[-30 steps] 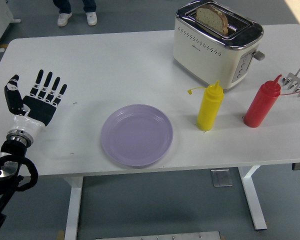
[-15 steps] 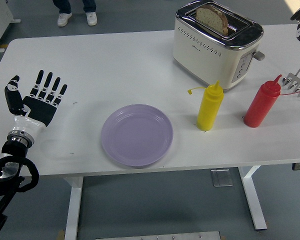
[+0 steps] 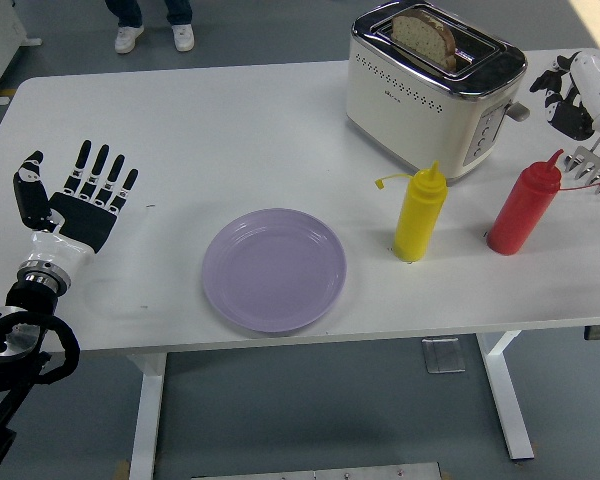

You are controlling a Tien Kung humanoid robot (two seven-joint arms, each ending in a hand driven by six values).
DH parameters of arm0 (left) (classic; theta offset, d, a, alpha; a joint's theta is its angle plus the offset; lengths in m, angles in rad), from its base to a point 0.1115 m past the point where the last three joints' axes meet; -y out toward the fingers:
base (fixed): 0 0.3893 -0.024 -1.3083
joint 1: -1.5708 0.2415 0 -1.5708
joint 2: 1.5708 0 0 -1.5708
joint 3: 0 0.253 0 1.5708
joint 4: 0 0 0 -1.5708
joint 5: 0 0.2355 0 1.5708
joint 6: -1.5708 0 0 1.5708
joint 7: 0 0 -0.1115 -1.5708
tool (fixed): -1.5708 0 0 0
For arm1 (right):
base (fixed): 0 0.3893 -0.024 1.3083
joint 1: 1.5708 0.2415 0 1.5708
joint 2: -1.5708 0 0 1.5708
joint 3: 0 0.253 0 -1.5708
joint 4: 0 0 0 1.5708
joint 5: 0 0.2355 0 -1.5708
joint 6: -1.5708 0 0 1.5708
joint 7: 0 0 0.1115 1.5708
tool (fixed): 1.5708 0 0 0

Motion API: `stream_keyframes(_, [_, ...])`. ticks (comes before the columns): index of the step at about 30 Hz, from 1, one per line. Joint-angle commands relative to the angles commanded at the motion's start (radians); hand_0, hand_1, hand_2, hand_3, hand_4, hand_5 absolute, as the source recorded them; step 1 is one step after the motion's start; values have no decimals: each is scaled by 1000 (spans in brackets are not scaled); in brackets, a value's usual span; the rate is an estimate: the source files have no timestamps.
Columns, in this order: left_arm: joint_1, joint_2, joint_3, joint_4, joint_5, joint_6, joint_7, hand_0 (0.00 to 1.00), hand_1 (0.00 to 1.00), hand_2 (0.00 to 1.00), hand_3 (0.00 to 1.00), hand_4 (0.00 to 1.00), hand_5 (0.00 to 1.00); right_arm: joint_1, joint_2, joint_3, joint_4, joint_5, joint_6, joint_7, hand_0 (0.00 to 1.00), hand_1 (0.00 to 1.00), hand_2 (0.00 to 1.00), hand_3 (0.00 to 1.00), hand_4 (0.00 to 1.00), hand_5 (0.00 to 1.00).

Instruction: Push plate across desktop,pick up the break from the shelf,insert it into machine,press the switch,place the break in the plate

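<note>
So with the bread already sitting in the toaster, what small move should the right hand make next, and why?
Probably lower the right hand to the toaster's lever and press it. The bread stands high in the slot of the toaster, the lever looks up, and the hand hovers just right of it, holding nothing.

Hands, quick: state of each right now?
Left hand: open, fingers spread flat over the table, holding nothing.
Right hand: at the right edge by the toaster, fingers curled, nothing seen in it.
</note>
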Motion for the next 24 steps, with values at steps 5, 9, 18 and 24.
stream_keyframes(5, [-2,0,-1,3,-9,0,7,816,763,728,708,652,998,30,17,-58,-58,17,-19,36,189,272,555,467,56,2])
stream_keyframes(9, [-3,0,0,6,-13,-1,9,816,763,727,708,651,998,54,30,-107,-110,28,-33,64,188,270,550,468,60,2])
stream_keyframes(18, [-4,-1,1,8,-16,-2,11,816,763,727,708,650,998,79,45,-170,-178,45,-53,97,191,268,550,462,67,2])
stream_keyframes(24, [-5,-1,1,8,-18,-2,11,815,763,727,708,649,998,85,49,-195,-197,60,-54,100,193,268,549,460,70,2])
